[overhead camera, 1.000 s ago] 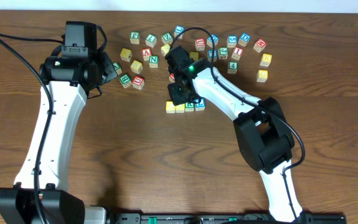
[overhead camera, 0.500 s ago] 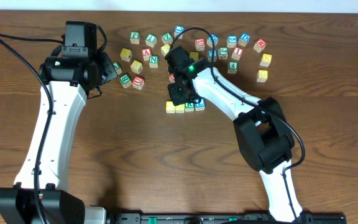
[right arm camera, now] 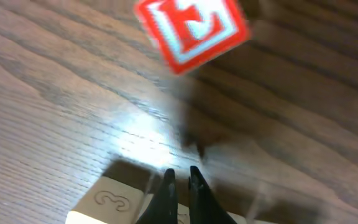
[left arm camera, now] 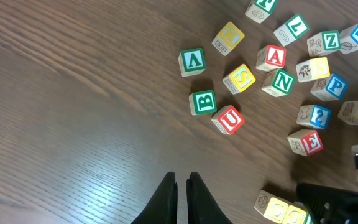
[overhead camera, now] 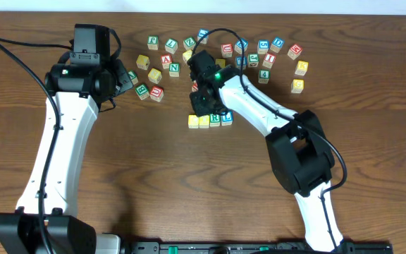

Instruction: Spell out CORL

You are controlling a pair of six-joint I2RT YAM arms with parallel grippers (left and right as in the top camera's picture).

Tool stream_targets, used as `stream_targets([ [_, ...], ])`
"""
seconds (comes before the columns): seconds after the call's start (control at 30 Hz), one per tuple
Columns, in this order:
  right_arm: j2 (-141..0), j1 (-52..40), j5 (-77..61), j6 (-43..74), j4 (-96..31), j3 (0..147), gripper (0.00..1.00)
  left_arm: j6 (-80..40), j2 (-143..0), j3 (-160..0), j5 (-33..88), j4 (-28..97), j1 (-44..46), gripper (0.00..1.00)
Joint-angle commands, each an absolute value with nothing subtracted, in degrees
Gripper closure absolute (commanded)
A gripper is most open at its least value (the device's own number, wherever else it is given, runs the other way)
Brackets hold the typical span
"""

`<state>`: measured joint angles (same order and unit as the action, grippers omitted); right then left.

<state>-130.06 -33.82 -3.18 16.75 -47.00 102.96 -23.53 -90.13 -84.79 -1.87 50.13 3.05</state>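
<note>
CORL cubes (overhead camera: 209, 120) lie in a short straight row on the tabletop (overhead camera: 154, 183), touching side by side. From the row's left end there are two pale yellow cubes (overhead camera: 198, 121), then a white-faced cube with green lettering (overhead camera: 215, 119), then one with blue lettering (overhead camera: 226, 118). The letters read R and L from overhead.

The right gripper (right arm camera: 179, 182) hovers just behind the row, over its yellow end. Its fingers are drawn together with only a sliver between them, and they grip nothing. In the right wrist view, a pale cube face with an embossed 3 (right arm camera: 112, 201) sits left of the fingertips. A red E cube (right arm camera: 191, 28) is blurred on the far side of the row.

The left gripper (left arm camera: 180, 190) is well to the left of the row, above bare wood. Its fingers are likewise closed and empty. Between it and the row's far side lie loose cubes: a green B (left arm camera: 202, 102), a red U (left arm camera: 228, 119) and a yellow S (left arm camera: 239, 78). More scattered cubes (overhead camera: 266, 56) spread behind the row.
</note>
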Motion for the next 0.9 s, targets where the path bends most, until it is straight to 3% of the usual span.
stream_targets([
  [0.0, -129.78, -32.27, -2.52, 18.87, -49.06, 104.14, 0.97, -22.74, -90.35, -84.6, -2.63, 50.57, 2.92, 0.92],
  [0.87, -129.97, -31.81, -1.43, 20.73, -50.5, 104.07, 0.98, -22.76, -90.35, -84.6, -2.61, 51.13, 2.92, 0.92],
])
